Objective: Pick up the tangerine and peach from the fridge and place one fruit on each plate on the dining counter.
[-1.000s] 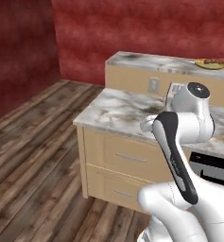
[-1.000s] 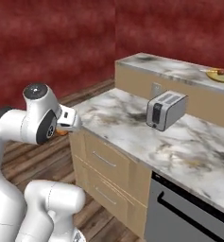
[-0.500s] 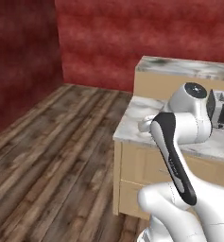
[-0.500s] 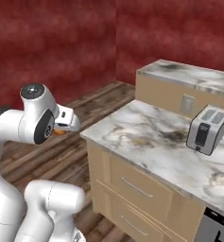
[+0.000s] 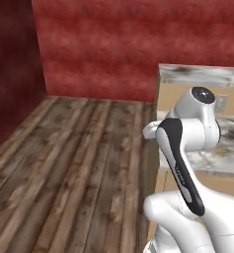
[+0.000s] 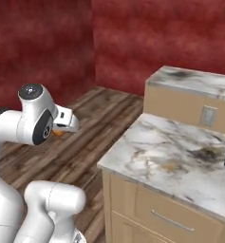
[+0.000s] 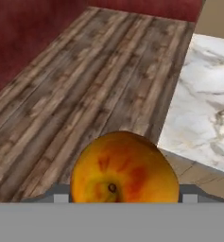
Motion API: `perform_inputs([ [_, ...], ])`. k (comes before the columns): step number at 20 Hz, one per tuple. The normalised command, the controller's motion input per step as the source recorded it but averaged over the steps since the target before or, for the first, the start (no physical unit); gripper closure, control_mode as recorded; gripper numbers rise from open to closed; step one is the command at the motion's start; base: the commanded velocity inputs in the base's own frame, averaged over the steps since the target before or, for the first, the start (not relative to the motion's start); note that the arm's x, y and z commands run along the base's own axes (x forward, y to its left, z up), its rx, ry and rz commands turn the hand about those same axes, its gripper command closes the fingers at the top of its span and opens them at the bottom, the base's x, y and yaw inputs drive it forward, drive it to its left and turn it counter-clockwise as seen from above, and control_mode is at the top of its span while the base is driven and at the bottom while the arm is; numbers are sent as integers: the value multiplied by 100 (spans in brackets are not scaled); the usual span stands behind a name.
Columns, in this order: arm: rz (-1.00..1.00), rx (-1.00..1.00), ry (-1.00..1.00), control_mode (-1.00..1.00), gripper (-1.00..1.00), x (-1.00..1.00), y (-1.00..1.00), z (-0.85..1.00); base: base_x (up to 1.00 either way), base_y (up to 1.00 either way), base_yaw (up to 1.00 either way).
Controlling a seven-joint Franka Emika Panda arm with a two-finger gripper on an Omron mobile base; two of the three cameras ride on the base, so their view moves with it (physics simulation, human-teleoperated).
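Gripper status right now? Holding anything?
Gripper: shut on the peach, the mottled orange-red fruit seen in the hand view.

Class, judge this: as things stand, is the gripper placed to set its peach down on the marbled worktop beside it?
Probably not yet. The gripper, shut on the peach, hangs over the wooden floor, left of the marbled worktop edge; nothing blocks a sideways swing.
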Motion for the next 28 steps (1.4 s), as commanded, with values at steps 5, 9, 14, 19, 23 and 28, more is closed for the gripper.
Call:
perform_inputs([
  [5,0,0,0,100,100,0,0,0,98,100,-51],
  [9,0,0,0,100,100,0,0,0,82,100,-61],
  [14,0,0,0,100,100,0,0,0,66,100,-59],
  [19,0,0,0,100,100,0,0,0,69,100,-44],
  [23,0,0,0,100,100,0,0,0,92,100,-48],
  [28,0,0,0,100,100,0,0,0,100,100,-52],
])
